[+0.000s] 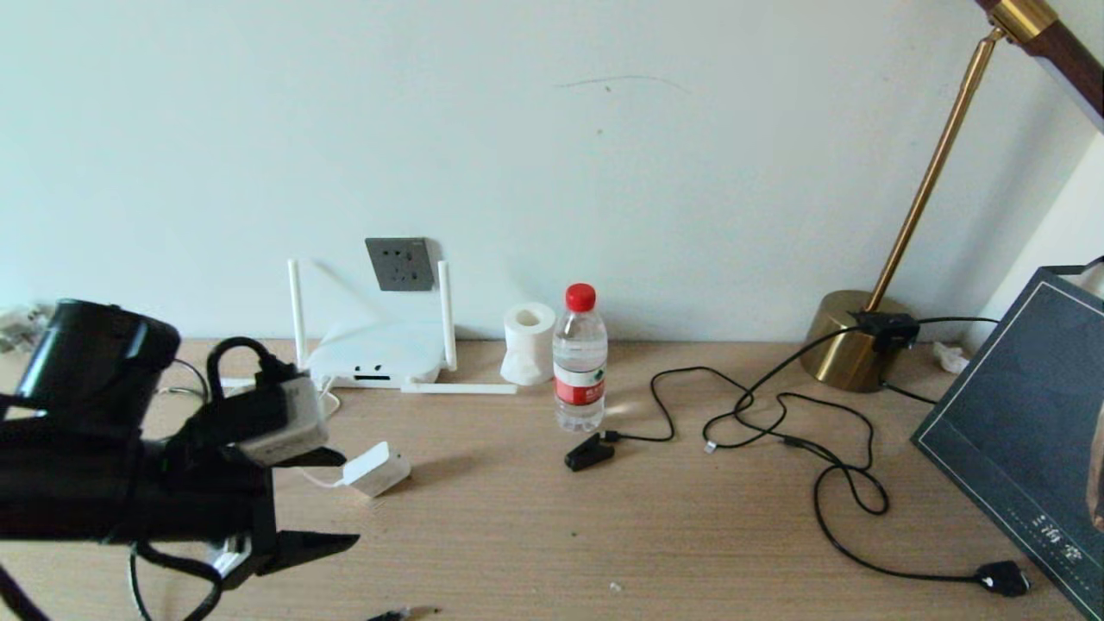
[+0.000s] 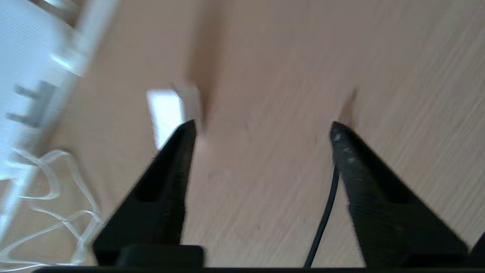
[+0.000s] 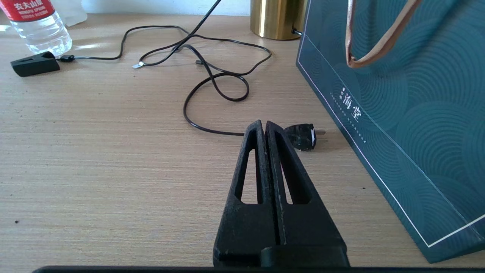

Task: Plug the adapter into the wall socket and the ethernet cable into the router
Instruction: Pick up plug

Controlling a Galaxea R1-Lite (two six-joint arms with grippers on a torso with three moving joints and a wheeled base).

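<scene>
The white adapter (image 1: 375, 468) lies on the desk in front of the router (image 1: 371, 358), its thin white cord trailing left. My left gripper (image 1: 341, 498) hovers open just left of it with nothing between the fingers. In the left wrist view the adapter (image 2: 166, 110) sits just beyond one fingertip of the left gripper (image 2: 263, 127), with the router (image 2: 22, 57) off to the side. The dark grey wall socket (image 1: 399, 263) is on the wall behind the router. The ethernet cable (image 1: 392, 615) shows its end at the desk's front edge. My right gripper (image 3: 264, 123) is shut and empty.
A water bottle (image 1: 580, 362) and paper roll (image 1: 528, 342) stand right of the router. A black clip plug (image 1: 588, 453), thin black cords (image 1: 828, 466) and a black plug (image 3: 303, 136) lie mid-desk. A brass lamp (image 1: 849, 341) and teal bag (image 1: 1026, 431) stand at the right.
</scene>
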